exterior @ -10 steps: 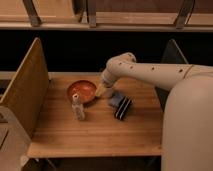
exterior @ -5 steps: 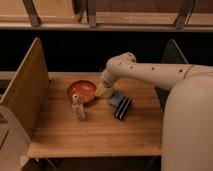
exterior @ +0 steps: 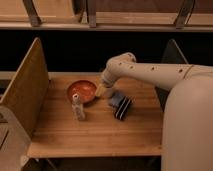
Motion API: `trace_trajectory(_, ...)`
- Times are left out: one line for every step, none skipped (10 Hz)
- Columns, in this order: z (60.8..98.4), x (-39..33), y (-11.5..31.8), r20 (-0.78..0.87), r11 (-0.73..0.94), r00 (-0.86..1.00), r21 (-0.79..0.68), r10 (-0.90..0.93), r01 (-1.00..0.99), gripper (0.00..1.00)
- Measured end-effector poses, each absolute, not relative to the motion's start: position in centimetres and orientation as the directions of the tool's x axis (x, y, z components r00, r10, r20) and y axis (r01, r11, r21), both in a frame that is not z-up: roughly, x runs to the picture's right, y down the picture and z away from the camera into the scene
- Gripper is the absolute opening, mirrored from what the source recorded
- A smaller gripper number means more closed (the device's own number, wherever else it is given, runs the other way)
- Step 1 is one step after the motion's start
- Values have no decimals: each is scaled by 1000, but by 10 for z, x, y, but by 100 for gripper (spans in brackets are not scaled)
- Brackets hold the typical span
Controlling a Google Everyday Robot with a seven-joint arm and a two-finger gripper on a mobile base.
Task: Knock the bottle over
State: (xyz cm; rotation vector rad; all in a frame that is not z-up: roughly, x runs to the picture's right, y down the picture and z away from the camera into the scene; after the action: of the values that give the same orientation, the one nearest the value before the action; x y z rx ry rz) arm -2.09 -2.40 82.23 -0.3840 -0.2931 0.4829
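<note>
The bottle [exterior: 78,107] is small, slim and pale with a light cap. It stands upright on the wooden table [exterior: 95,132], just in front of the red-orange bowl [exterior: 82,91]. My gripper [exterior: 101,90] hangs at the end of the white arm, right beside the bowl's right rim, to the upper right of the bottle and apart from it.
A dark blue and black packet [exterior: 120,105] lies right of the gripper. A tall wooden panel [exterior: 26,90] stands along the table's left side and a dark panel [exterior: 172,55] at the right. My white arm and body [exterior: 187,115] fill the right side.
</note>
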Motion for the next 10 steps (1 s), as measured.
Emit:
trace_trajectory(822,-21,-24,182,817,847,-423,500,-392,68)
trace_trajectory(822,-21,-24,182,817,847,-423,500,-392,58)
trace_trajectory(822,-21,-24,182,817,847,-423,500,-392,48)
trace_trajectory(822,-21,-24,182,817,847,-423,500,-392,45)
trace_trajectory(822,-21,-24,182,817,847,-423,500,-392,45)
trace_trajectory(822,-21,-24,182,817,847,-423,500,-392,39)
trace_trajectory(822,-21,-24,182,817,847,-423,500,-392,31)
trace_trajectory(822,-21,-23,181,817,848,-424,498,-390,21)
trace_trajectory(821,-22,-21,181,819,853,-429,490,-380,11)
trace_trajectory(816,-34,-14,192,826,868,-453,459,-336,2)
